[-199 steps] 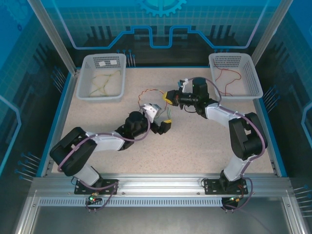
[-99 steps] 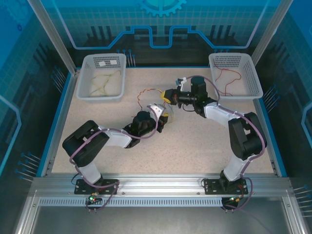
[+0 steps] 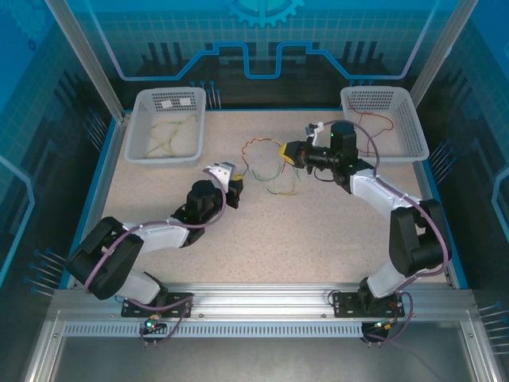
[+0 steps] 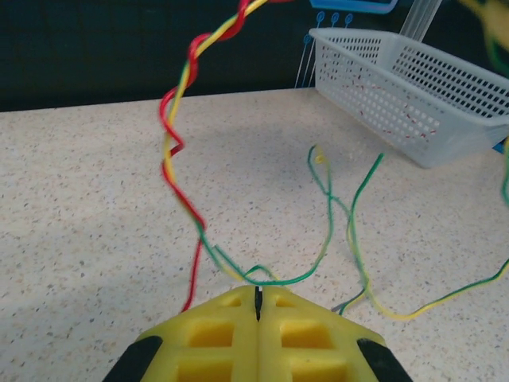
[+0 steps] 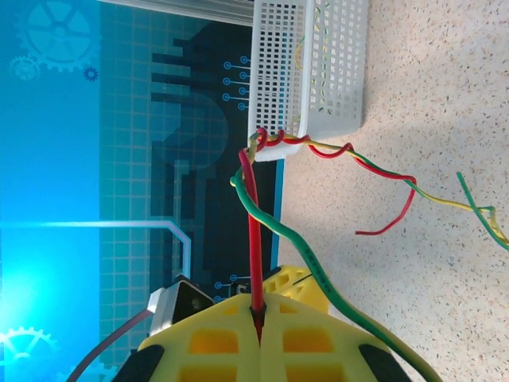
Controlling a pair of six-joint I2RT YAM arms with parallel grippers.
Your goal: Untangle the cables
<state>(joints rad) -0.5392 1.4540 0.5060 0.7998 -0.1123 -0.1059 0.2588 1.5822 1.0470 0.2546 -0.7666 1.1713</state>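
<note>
My left gripper (image 3: 236,182) is pinched fully together. In its wrist view the yellow fingertips (image 4: 223,318) meet on nothing, in front of the tangled cables (image 3: 254,144). My right gripper (image 3: 281,151) is closed just as tight, its fingertips (image 5: 215,334) nipping a red strand that rises toward 12 o'clock in that wrist view.

From overhead, the tangle stretches between the two, running from near my left gripper toward 2 o'clock over the speckled table (image 3: 318,239). One red and one yellow strand are twisted together like rope, and the green-and-yellow strands droop in loose waves toward 6 o'clock.

The mesh basket at 1 o'clock (image 3: 374,97) holds a red wire. The mesh basket at 11 o'clock (image 3: 163,157) holds pale ones.
</note>
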